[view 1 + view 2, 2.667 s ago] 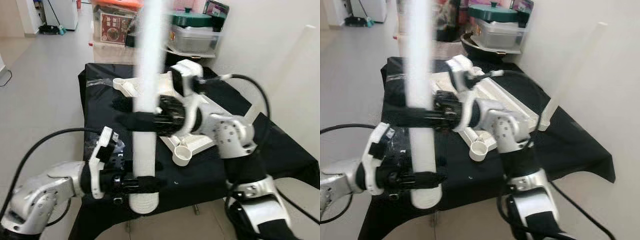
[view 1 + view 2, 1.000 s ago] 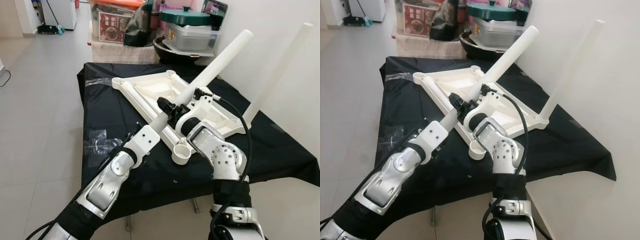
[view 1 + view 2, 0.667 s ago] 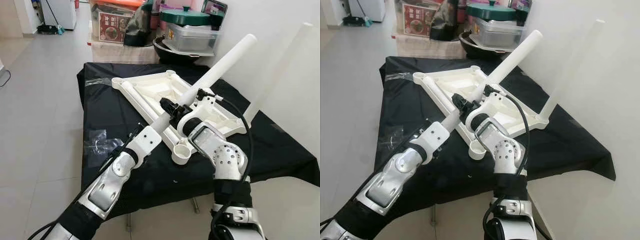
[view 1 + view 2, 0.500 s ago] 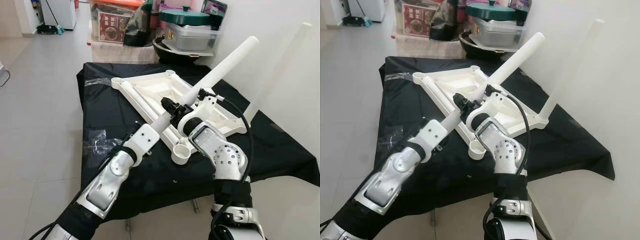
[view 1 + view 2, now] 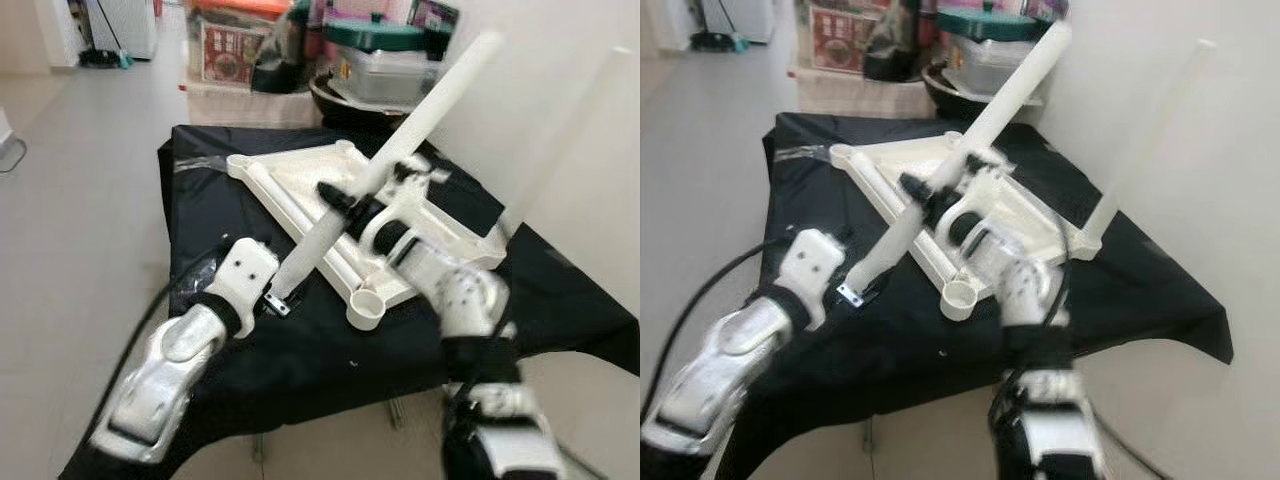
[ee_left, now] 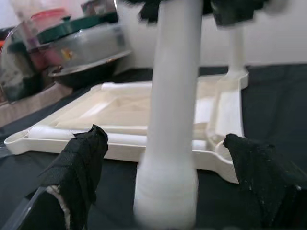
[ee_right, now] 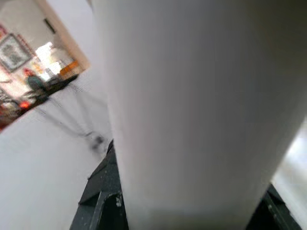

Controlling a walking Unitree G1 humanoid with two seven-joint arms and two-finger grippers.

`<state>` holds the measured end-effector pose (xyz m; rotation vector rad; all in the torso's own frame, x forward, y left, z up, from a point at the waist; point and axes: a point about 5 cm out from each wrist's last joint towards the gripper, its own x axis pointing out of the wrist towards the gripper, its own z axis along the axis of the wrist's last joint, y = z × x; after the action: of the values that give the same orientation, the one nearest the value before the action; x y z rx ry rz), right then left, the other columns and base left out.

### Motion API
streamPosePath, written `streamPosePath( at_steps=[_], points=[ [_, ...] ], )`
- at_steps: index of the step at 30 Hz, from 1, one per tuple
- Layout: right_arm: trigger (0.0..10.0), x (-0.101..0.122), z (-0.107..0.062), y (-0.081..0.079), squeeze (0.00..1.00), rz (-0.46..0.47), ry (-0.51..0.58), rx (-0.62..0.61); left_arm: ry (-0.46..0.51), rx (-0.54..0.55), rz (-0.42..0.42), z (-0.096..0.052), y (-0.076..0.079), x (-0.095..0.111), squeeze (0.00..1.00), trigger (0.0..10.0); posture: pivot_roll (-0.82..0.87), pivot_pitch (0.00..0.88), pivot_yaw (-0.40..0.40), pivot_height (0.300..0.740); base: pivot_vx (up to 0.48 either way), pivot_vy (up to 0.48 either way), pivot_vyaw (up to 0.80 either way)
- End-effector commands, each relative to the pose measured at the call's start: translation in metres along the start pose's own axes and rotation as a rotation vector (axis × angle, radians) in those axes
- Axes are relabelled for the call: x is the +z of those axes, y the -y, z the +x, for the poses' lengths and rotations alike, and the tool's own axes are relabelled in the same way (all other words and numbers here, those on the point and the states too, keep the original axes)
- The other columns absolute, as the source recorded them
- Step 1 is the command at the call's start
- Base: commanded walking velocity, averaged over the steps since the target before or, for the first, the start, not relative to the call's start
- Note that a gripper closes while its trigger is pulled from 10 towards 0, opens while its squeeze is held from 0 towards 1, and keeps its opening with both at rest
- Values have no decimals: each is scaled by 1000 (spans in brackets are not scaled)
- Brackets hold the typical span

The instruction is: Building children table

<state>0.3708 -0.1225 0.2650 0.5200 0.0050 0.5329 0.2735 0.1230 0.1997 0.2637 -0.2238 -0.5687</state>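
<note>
An upside-down white tabletop lies on a table under a black cloth. One white leg stands in its far right corner socket. The near corner socket is empty. A second white leg slants up to the right over the tabletop. My right gripper is shut on its middle, and that leg looms close in the right wrist view. My left gripper is open at the leg's lower end, its fingers standing well clear on either side.
Storage boxes and a green-lidded pot crowd the floor and shelf behind the table. A white wall runs close along the right. Open tiled floor lies to the left.
My left gripper has let go of the leg's lower end and drawn back a little, so the end now shows. The right gripper still holds the leg, now tilted steeper.
</note>
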Motion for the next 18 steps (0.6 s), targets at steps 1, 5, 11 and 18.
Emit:
streamPosePath(
  at_steps=[1, 5, 11, 18],
  points=[
    [0, 0, 0, 4, 0, -14, 8, 3, 14, -23, -12, -2, 1, 2, 1000, 10000, 133, 0, -164, 740, 0, 0, 0],
    [0, 33, -5, 20, 0, -193, 27, 30, -11, 50, -79, -24, -12, -3, 0, 10000, 143, 0, -174, 740, 0, 0, 0],
    [0, 48, -13, 30, 0, -373, -36, 104, -57, 65, -105, -42, -12, -9, 0, 10000, 151, 0, -182, 740, 0, 0, 0],
    [0, 33, -20, 43, 0, -485, -160, 169, -97, 53, -125, -54, -10, -16, 0, 10000, 153, 0, -184, 740, 0, 0, 0]
  ],
)
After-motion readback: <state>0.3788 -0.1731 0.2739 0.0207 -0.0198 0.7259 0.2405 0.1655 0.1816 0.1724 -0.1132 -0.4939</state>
